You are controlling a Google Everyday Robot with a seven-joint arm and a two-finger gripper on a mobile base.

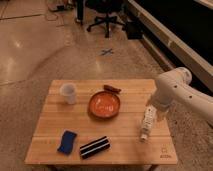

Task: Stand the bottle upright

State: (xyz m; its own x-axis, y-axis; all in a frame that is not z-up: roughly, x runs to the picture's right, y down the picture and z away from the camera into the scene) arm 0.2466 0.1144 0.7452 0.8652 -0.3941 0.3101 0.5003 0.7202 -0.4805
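The bottle (pixel 146 123) is slim and whitish with a pale label. It lies on its side near the right edge of the wooden table (pixel 125 145), with one end towards the front edge. My white arm (pixel 181 92) reaches in from the right. Its gripper (pixel 154 110) hangs just over the far end of the bottle, partly hidden by the arm's own body.
An orange bowl (pixel 105 105) sits mid-table with a brown item (pixel 112 89) behind it. A translucent cup (pixel 68 93) stands at the back left. A blue sponge (pixel 66 141) and a black-and-white striped object (pixel 94 147) lie at the front. An office chair (pixel 106 15) stands far behind.
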